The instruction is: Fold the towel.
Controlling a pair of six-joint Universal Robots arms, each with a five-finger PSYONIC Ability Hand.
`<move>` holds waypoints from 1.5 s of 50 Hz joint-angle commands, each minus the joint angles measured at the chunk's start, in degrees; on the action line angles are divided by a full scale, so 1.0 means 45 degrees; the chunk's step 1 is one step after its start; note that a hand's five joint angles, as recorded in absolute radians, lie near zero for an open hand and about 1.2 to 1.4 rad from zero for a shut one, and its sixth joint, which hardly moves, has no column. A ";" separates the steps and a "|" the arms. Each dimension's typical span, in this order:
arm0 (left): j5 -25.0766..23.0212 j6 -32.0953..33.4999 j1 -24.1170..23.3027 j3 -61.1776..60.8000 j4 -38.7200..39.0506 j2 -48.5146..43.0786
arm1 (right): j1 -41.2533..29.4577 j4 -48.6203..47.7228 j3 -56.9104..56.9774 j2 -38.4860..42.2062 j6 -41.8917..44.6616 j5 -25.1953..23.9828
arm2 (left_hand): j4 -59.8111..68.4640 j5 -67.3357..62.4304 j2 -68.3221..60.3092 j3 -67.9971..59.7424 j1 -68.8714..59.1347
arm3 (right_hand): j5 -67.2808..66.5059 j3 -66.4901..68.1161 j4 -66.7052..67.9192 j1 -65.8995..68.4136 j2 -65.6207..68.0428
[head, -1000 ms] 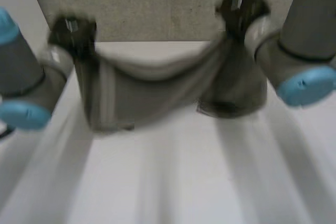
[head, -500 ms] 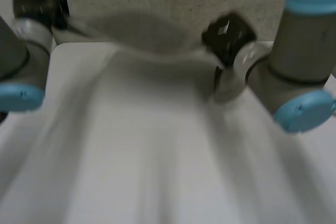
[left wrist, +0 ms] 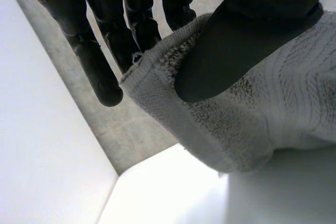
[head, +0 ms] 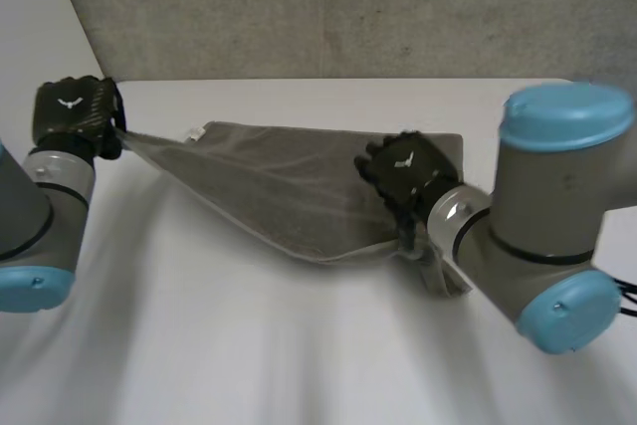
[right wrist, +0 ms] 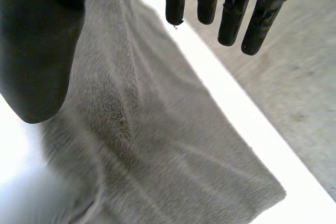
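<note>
The grey towel (head: 279, 186) lies partly flat at the far side of the white table (head: 299, 345), pulled into a taut point toward the left. My left hand (head: 72, 116) holds that left corner well above the table's far left edge. In the left wrist view the thumb (left wrist: 236, 45) pinches the towel's hemmed corner (left wrist: 252, 124) against the fingers. My right hand (head: 403, 168) hovers over the towel's right part with its fingers (right wrist: 231, 19) straight and apart from the thumb. The towel (right wrist: 147, 145) lies under its palm, not gripped.
A grey speckled wall (head: 348, 7) stands right behind the table's far edge (right wrist: 236, 108). The towel's right end is bunched under my right forearm (head: 537, 236). Bare white tabletop stretches across the near half.
Both hands lowered the hanging towel, drawing it back toward me, and laid it down. The right hand has let go of its corner and opened; the left still pinches its corner.
</note>
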State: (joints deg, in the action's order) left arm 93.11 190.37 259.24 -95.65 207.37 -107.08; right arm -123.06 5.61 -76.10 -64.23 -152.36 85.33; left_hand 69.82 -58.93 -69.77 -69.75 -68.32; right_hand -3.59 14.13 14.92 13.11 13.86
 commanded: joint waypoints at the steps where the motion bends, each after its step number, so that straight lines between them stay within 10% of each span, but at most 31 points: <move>1: -0.0417 -0.0018 0.0496 -0.0656 -0.0126 0.0747 | 0.0800 0.0334 -0.0877 -0.1078 -0.2406 0.0004 | 0.2263 -0.2461 -0.2272 -0.2278 -0.2596 | 0.0779 -0.0899 -0.1076 -0.0672 -0.0839; 12: -0.0829 -0.0096 0.0536 -0.1166 -0.0126 0.1313 | 0.2362 -0.0172 -0.4216 -0.2152 -0.4423 -0.0736 | 0.2263 -0.2461 -0.2272 -0.2278 -0.2596 | -0.4481 0.4362 0.4185 0.4588 0.4422; 26: -0.0829 -0.0155 0.0516 -0.1244 -0.0165 0.1685 | 0.3851 -0.1049 -0.7012 -0.2545 -0.4345 -0.3023 | 0.2263 -0.2461 -0.2272 -0.2278 -0.2596 | -0.4006 0.3886 0.3709 0.4113 0.3946; 62: -0.0848 -0.0155 0.0477 -0.1498 -0.0146 0.1685 | 0.2444 -0.3220 -0.5510 0.0307 -0.5067 -0.1910 | 0.2263 -0.2461 -0.2272 -0.2278 -0.2596 | -0.5464 0.5344 0.5167 0.5571 0.5404; 75: -0.0848 -0.0175 0.0516 -0.1517 -0.0146 0.1685 | 0.2424 -0.3962 -0.5060 0.0600 -0.4931 -0.0543 | 0.2263 -0.2461 -0.2272 -0.2278 -0.2596 | -1.3426 1.3306 1.3129 1.3533 1.3366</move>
State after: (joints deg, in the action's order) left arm 89.30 189.60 261.55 -102.39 206.75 -99.49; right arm -112.26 -10.69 -99.54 -61.76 -174.93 80.38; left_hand 69.82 -58.93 -69.77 -69.74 -68.33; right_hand -58.62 68.26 68.50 69.27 66.76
